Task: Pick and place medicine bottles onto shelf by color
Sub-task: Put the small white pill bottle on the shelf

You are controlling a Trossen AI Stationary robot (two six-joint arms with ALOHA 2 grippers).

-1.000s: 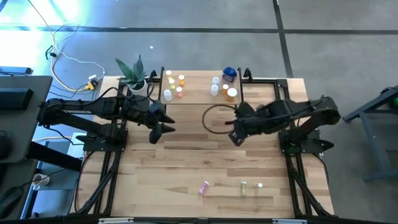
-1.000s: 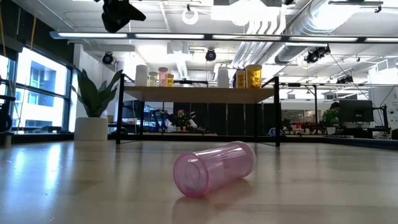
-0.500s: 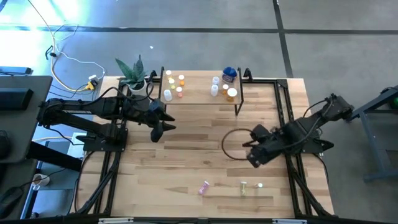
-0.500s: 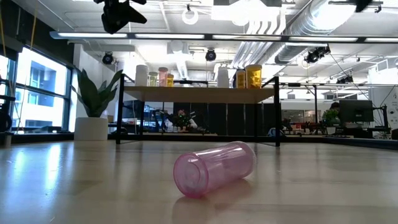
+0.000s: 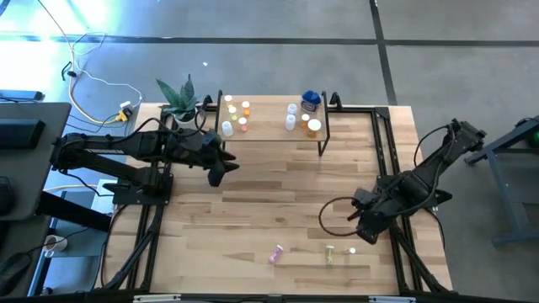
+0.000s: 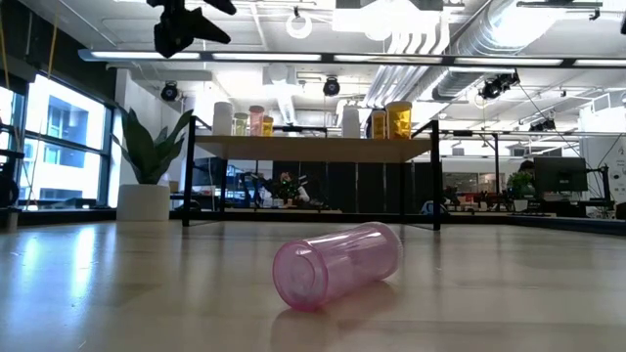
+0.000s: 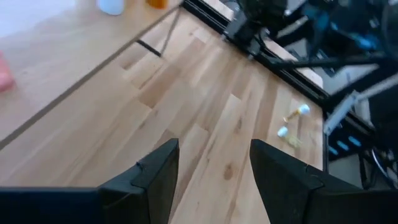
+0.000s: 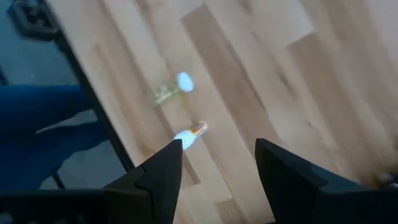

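Three medicine bottles lie on their sides near the table's near edge: a pink one [image 5: 276, 252] [image 6: 337, 262], a yellow-green one [image 5: 330, 252] [image 8: 171, 90] and a small white-capped one [image 5: 351, 251] [image 8: 189, 134]. The shelf [image 5: 269, 123] [image 6: 313, 148] stands at the far edge. It carries white-capped and orange bottles [image 5: 234, 116] at its left and more, with a blue one [image 5: 310, 101], at its right. My right gripper [image 5: 366, 229] [image 8: 217, 168] is open and empty, well above and to the far side of the white-capped bottle. My left gripper [image 5: 221, 168] [image 7: 214, 180] is open and empty, in front of the shelf's left end.
A plant in a white pot [image 5: 185, 114] [image 6: 144, 200] stands left of the shelf. Black frame rails [image 5: 394, 160] run along the table's left and right sides. Bare tabletop [image 5: 278, 194] lies between the shelf and the lying bottles.
My right gripper has gone from just in front of the shelf's right end toward the table's near edge and right, lower but still well above the lying bottles, staying empty. The bottles have not moved.
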